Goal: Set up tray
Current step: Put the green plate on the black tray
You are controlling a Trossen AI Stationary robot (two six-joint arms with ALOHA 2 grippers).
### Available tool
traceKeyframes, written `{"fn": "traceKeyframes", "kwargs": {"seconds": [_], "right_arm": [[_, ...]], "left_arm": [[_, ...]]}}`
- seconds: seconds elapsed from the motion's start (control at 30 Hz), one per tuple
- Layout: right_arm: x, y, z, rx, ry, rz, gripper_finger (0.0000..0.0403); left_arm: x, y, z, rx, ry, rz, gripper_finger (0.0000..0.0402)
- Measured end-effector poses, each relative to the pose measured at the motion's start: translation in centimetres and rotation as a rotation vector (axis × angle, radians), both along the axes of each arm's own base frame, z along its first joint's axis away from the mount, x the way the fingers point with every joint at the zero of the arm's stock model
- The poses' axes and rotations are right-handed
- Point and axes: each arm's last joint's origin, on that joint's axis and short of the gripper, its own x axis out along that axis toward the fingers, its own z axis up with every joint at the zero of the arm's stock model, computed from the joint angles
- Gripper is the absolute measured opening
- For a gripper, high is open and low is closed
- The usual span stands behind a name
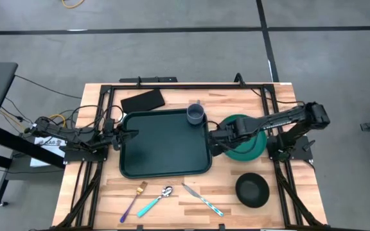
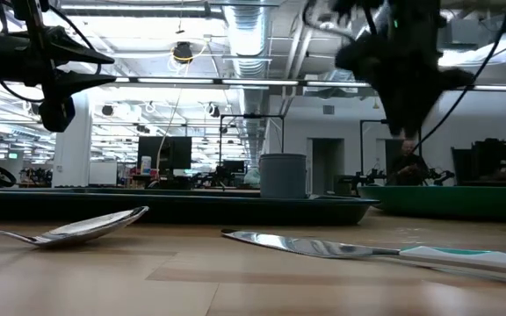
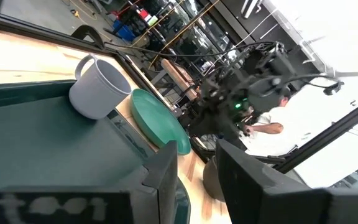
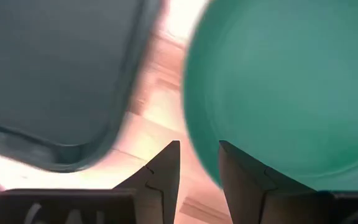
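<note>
**Tray at centre of counter, both tools at its short edges**

The tray [image 1: 162, 144], dark green plastic with rounded corners and a raised rim, is seen lying flat at the middle of the high view on the pale wooden counter [image 1: 172, 202]. A grey mug [image 1: 195, 114] is stood upright in the tray's upper right corner; the rest of its floor is bare.

The left tool [image 1: 128, 135] is held at the tray's left rim, its fingers slightly parted with nothing between them. The right tool [image 1: 213, 138] is poised in the strip of bare wood between the tray's right rim and the round green plate [image 1: 252, 147], its fingers narrowly parted and holding nothing.

A flat black rectangle [image 1: 142, 100] lies above the tray's upper left corner. Below the tray, close to its rim, a fork [image 1: 133, 199], spoon [image 1: 156, 201] and knife [image 1: 202, 199] are laid out, with a round black bowl [image 1: 252, 190] at lower right.
</note>
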Motion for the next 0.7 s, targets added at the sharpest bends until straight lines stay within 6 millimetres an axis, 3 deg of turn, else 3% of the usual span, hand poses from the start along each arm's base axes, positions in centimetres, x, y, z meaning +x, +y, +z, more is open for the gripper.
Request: {"fn": "traceKeyframes", "kwargs": {"seconds": [0.37,0.7], "right_arm": [[1.7,-0.2,-4.2,0.045,0.094,0.144,0.0102],[2.5,-0.1,-5.3,0.048,0.079,0.175,0.0102]], "left_arm": [[0.0,0.0,0.0,-0.011,-0.003,0.0,0.0098],[0.0,0.0,0.0,-0.012,-0.003,-0.001,0.0098]]}}
